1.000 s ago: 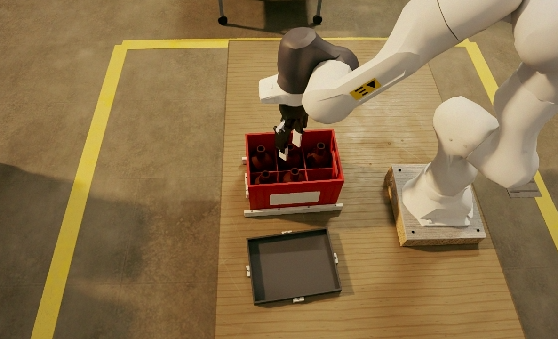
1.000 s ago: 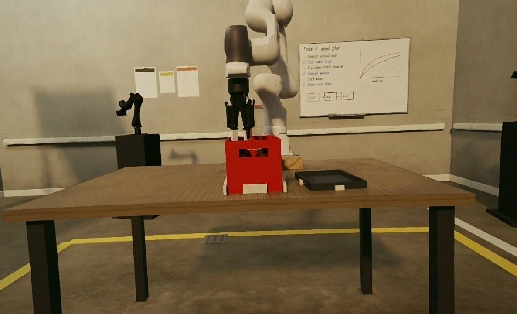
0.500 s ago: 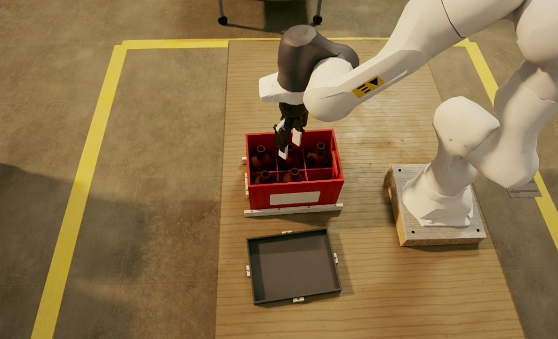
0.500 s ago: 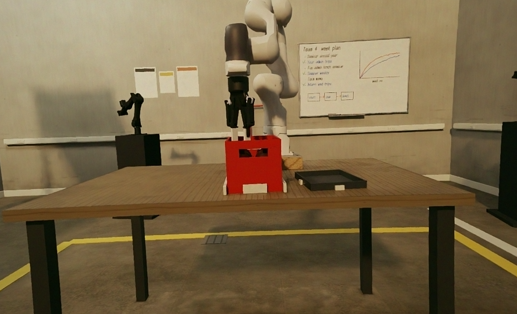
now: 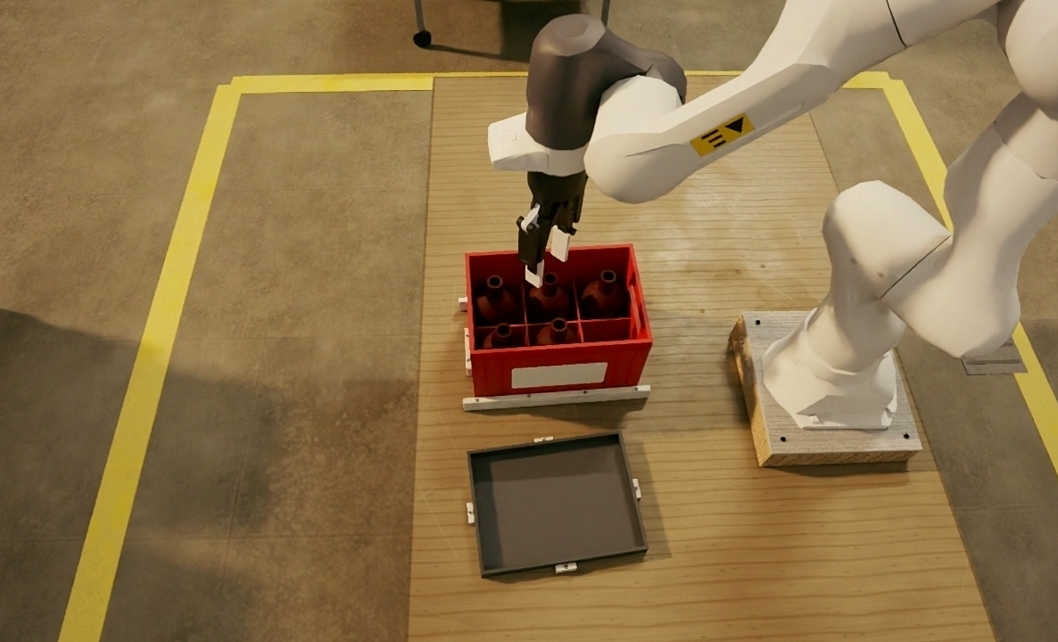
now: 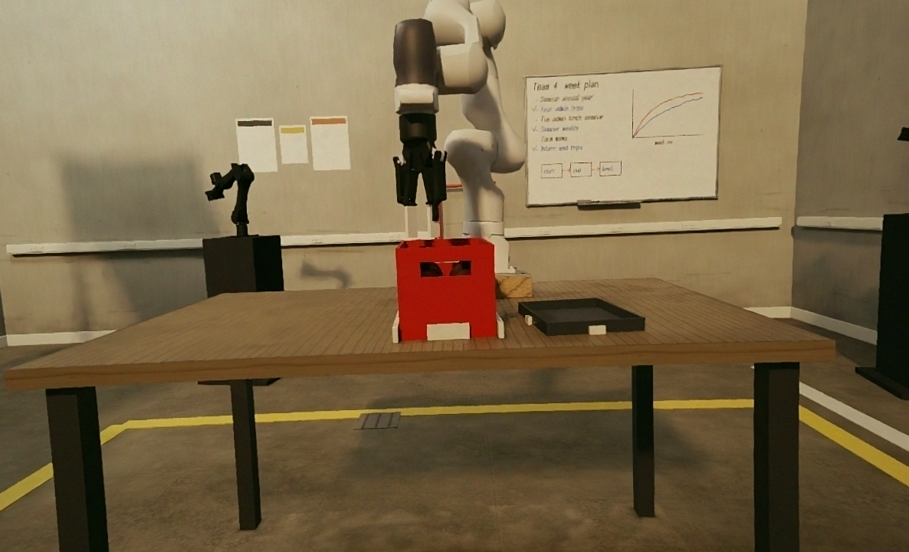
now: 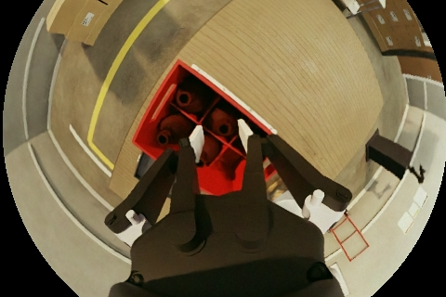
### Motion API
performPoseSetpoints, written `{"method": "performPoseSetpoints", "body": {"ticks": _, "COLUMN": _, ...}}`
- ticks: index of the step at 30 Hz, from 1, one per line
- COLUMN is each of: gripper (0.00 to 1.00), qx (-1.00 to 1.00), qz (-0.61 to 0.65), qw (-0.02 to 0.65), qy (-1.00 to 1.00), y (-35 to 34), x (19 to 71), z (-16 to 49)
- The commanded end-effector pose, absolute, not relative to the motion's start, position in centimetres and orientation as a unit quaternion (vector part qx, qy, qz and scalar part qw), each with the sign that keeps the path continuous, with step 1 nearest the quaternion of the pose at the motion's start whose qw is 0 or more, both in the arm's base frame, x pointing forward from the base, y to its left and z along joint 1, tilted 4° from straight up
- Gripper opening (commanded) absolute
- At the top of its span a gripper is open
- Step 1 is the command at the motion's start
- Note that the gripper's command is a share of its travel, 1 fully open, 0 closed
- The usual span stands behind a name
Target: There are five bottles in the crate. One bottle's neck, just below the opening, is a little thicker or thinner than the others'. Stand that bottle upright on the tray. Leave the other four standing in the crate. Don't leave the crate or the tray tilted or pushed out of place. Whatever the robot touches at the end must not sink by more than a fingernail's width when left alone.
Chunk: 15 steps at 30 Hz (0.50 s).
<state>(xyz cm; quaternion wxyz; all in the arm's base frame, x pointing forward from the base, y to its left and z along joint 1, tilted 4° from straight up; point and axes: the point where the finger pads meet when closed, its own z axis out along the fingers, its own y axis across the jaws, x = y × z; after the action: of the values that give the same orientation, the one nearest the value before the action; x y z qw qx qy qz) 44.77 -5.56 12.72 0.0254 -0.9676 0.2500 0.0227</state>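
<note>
A red crate (image 5: pixel 557 319) stands on the wooden table with five brown bottles upright in its cells: three in the back row (image 5: pixel 494 297) (image 5: pixel 549 293) (image 5: pixel 603 291) and two in the front row (image 5: pixel 500 333) (image 5: pixel 555 330). The front right cell is empty. My gripper (image 5: pixel 544 259) hangs pointing down over the back middle bottle, its white fingertips just above the crate's rim in the side view (image 6: pixel 421 230). The fingers are partly open with nothing between them, as the wrist view (image 7: pixel 217 139) shows. The dark empty tray (image 5: pixel 557 503) lies in front of the crate. Neck differences are too small to tell.
White stop blocks line the crate's front and left sides (image 5: pixel 555 397). Small white tabs sit around the tray. My arm's base stands on a wooden block (image 5: pixel 828 390) to the right of the crate. The table edge runs close to the left of the crate.
</note>
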Motion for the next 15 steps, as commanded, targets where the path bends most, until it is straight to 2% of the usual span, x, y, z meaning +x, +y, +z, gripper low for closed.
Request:
{"method": "performPoseSetpoints", "body": {"ticks": 1, "gripper": 0.44, "qx": -0.964, "qz": 0.031, "qw": 0.02, "qy": 0.262, "y": -5.7, "x": 44.1, "z": 13.9}}
{"method": "performPoseSetpoints", "body": {"ticks": 15, "gripper": 0.44, "qx": -0.964, "qz": 0.031, "qw": 0.02, "qy": 0.262, "y": -5.9, "x": 44.3, "z": 16.6}}
